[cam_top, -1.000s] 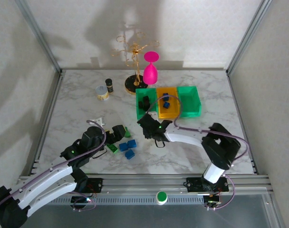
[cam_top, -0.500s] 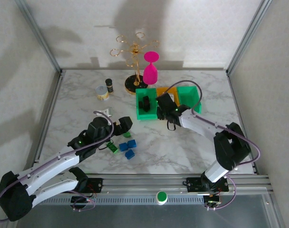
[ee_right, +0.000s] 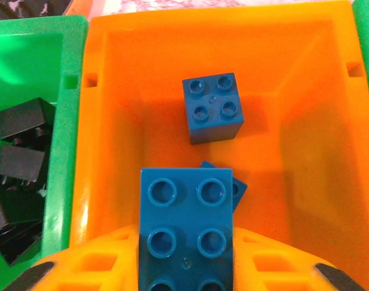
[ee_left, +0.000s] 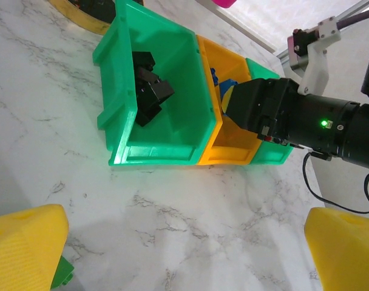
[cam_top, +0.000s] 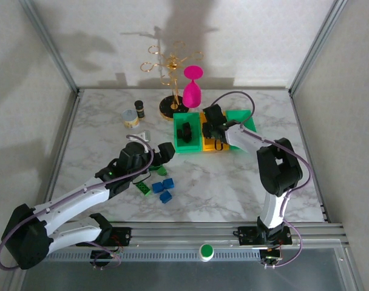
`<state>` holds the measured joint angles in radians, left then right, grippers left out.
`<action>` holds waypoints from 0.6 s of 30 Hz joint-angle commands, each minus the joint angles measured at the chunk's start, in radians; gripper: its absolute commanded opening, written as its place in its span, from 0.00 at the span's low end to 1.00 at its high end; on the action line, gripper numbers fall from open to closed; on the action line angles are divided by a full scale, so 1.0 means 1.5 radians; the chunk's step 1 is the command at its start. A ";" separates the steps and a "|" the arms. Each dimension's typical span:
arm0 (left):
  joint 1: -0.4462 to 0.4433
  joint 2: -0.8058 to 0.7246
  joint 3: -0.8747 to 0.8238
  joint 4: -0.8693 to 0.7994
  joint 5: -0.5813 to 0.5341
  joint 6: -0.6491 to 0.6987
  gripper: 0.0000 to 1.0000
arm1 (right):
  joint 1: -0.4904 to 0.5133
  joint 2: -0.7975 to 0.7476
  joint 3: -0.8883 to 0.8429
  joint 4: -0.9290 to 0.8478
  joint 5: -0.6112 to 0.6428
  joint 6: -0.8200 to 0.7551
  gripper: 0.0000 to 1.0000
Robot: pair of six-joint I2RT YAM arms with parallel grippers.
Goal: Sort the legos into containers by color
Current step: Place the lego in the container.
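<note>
Blue lego (ee_right: 184, 212) clenched in R gripper (ee_right: 186, 267) over orange bin (ee_right: 111, 139); pink glass (cam_top: 192, 91), gold rack (cam_top: 172, 61) just behind; L gripper (ee_left: 184, 248) agape.

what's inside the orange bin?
Orange bin: a loose square blue brick, and a second blue brick mostly covered by the held blue brick in the right gripper. Floor beneath hidden.
</note>
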<state>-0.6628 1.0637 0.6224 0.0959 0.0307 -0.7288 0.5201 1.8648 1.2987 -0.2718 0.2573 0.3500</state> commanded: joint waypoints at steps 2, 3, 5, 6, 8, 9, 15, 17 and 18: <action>0.007 0.011 0.027 0.019 -0.004 0.021 1.00 | -0.017 0.033 0.028 0.019 -0.014 -0.026 0.33; 0.007 0.013 0.028 0.019 -0.003 0.022 1.00 | -0.018 0.038 0.030 0.021 -0.018 -0.030 0.33; 0.007 0.015 0.029 0.019 -0.004 0.024 1.00 | -0.018 0.048 0.033 0.027 -0.020 -0.039 0.34; 0.007 0.016 0.029 0.019 -0.003 0.024 1.00 | -0.019 0.055 0.037 0.027 -0.018 -0.042 0.34; 0.007 0.016 0.029 0.018 -0.004 0.026 1.00 | -0.022 0.062 0.039 0.028 -0.019 -0.042 0.35; 0.007 0.016 0.030 0.017 -0.004 0.026 0.99 | -0.024 0.064 0.039 0.030 -0.021 -0.043 0.36; 0.007 0.015 0.034 0.014 -0.001 0.028 1.00 | -0.025 0.045 0.032 0.030 -0.017 -0.042 0.45; 0.007 0.015 0.038 0.012 0.001 0.030 1.00 | -0.026 0.033 0.032 0.023 -0.013 -0.042 0.47; 0.007 0.015 0.040 0.012 0.001 0.030 1.00 | -0.025 0.026 0.031 0.022 -0.013 -0.042 0.47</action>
<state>-0.6628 1.0821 0.6369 0.1013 0.0307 -0.7029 0.4866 1.9537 1.3308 -0.2424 0.2344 0.2981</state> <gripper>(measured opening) 0.996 0.466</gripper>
